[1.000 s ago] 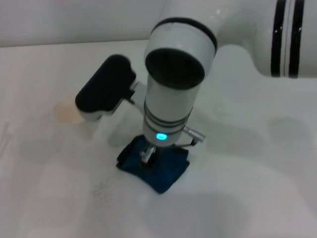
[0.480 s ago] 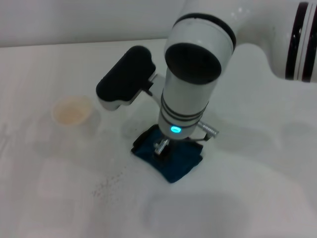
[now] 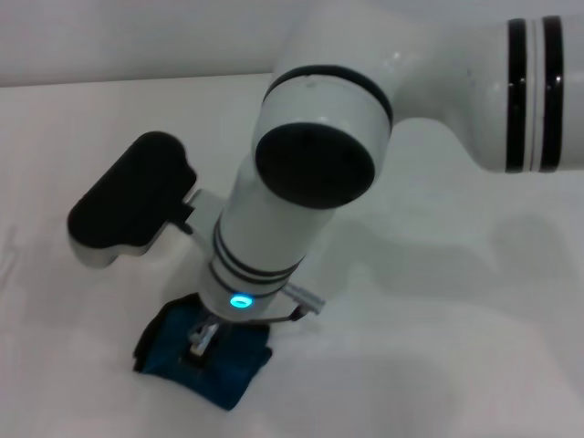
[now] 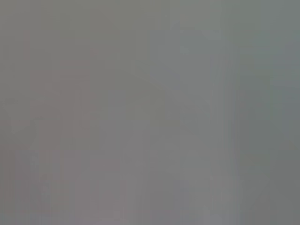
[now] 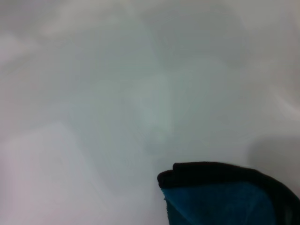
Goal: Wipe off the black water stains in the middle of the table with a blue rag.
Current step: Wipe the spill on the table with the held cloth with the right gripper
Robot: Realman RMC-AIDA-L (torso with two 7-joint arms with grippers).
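The blue rag (image 3: pixel 217 372) lies on the white table (image 3: pixel 438 347) near its front, left of the middle. My right gripper (image 3: pixel 203 339) comes straight down from the big white arm, is shut on the rag and presses it against the tabletop. The rag's black-edged corner also shows in the right wrist view (image 5: pixel 225 199), with bare white table beside it. The black water stain shows in no view; it may be under the rag or the arm. The left gripper is out of view, and the left wrist view shows only flat grey.
The right arm's wrist and its black camera block (image 3: pixel 128 199) cover much of the table's middle and left. Bare white tabletop lies to the right and at the back.
The right gripper dragged the rag first a little right and back, then far toward the front left. The paper cup seen half a second ago is now hidden behind the black block.
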